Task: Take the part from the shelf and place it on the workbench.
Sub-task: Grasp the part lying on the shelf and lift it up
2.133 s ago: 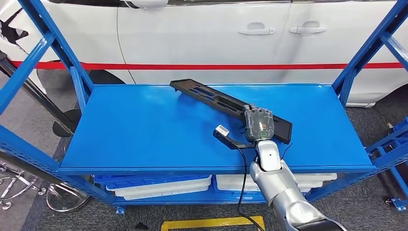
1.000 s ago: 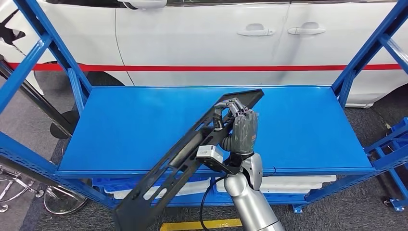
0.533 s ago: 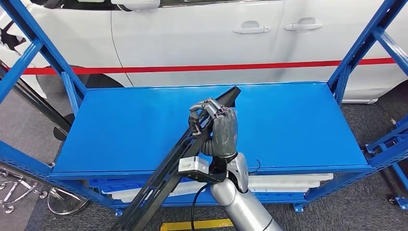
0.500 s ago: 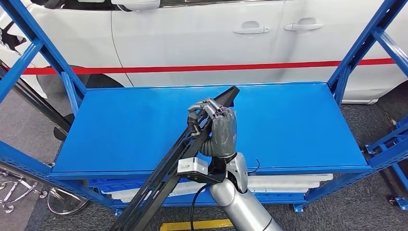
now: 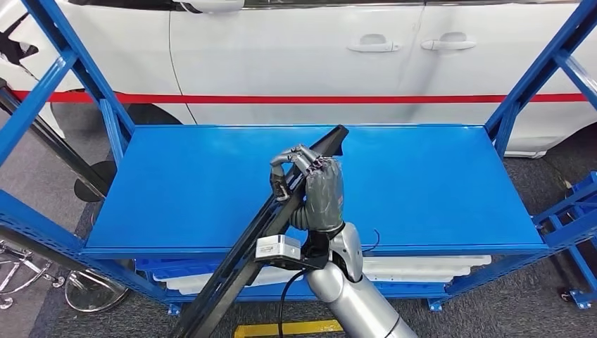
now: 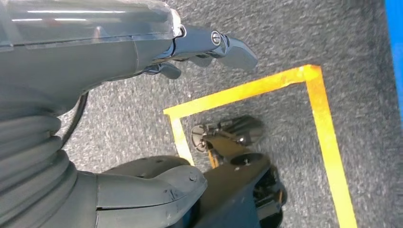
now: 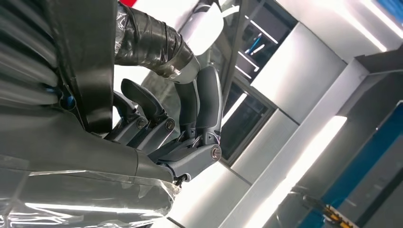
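Head view: right hand (image 5: 318, 193) raised over the front half of the blue shelf (image 5: 176, 183), fingers (image 5: 285, 169) curled round the long black part (image 5: 260, 239) near its upper end. Part lifted clear of the shelf deck, tilted steeply, upper tip toward the shelf's middle, lower end past the front edge and out of frame at the bottom. Fingers wrapped over the far edge of the part, back of the hand toward the camera. White camera box (image 5: 277, 248) at the wrist, black cable (image 5: 285, 310) hanging beside the silver forearm. White trays (image 5: 422, 267) on the lower level under the deck. Blue uprights (image 5: 77, 70) at both sides. White car (image 5: 317, 49) with a red stripe just behind the shelf. Yellow floor tape (image 5: 296, 328) in front.

Left wrist view: left hand (image 6: 119, 52) hanging above grey carpet (image 6: 294, 38), holding nothing, fingers (image 6: 228, 47) loosely extended and apart from the thumb. Yellow tape corner (image 6: 266, 88) on the floor below.

Right wrist view: dark fingers (image 7: 199, 104) clamped over a black bar of the part (image 7: 85, 66), which crosses close to the palm. Taped thumb (image 7: 152, 45) pressed on the other side. Blurred bright panels behind.
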